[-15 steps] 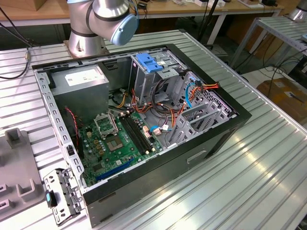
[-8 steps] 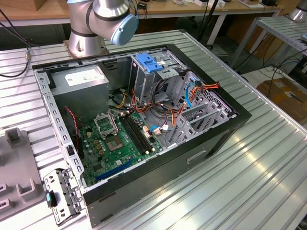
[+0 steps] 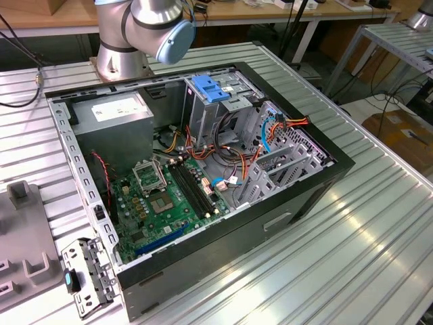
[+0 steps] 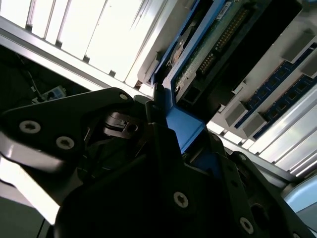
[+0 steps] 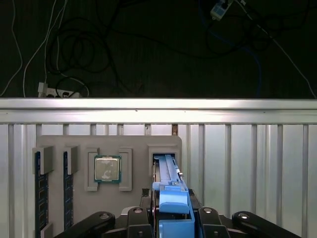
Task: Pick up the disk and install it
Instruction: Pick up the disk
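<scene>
Black gripper [image 5: 174,203] looms closest in the first wrist view, jaws clenched on the upper blue rail of the disk [image 5: 167,168], a flat metal hard drive with blue plastic side rails. Biggest of all is the ribbed aluminium table [image 3: 379,223], carrying the lot; on it lies the black open computer case [image 3: 203,277], laid on its side, presumably so its bays face up for the arm; then the grey moulded parts tray [image 5: 133,144]; the disk stands on edge in one of its slots, likely to offer that rail upward; alongside, apart, nests a square silver processor chip [image 5: 107,169].
</scene>
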`<state>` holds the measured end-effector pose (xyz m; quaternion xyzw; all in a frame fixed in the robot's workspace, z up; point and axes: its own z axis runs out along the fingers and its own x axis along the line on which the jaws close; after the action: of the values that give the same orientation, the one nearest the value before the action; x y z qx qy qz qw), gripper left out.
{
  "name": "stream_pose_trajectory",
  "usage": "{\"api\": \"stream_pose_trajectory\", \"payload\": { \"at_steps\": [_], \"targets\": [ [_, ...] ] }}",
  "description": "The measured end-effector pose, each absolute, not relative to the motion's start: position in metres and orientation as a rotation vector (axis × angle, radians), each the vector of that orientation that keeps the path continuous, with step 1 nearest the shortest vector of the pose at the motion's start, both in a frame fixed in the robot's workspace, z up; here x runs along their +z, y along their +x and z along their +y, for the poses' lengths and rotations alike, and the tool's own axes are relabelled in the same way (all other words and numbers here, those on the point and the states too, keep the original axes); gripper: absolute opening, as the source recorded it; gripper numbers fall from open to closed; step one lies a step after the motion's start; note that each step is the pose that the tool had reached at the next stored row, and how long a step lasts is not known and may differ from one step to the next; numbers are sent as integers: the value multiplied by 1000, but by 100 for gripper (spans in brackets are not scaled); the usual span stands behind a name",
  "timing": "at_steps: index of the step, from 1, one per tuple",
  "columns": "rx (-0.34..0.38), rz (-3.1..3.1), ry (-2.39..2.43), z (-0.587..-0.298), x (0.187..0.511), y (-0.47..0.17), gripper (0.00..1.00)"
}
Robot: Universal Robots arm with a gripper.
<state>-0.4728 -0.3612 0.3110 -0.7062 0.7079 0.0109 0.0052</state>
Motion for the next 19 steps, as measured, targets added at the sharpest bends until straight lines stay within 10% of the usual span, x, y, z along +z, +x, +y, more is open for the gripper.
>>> {"api": "stream_pose_trajectory", "payload": {
  "at_steps": [19],
  "targets": [
    [27, 2219, -2214, -361, 341, -473, 37]
  ]
}}
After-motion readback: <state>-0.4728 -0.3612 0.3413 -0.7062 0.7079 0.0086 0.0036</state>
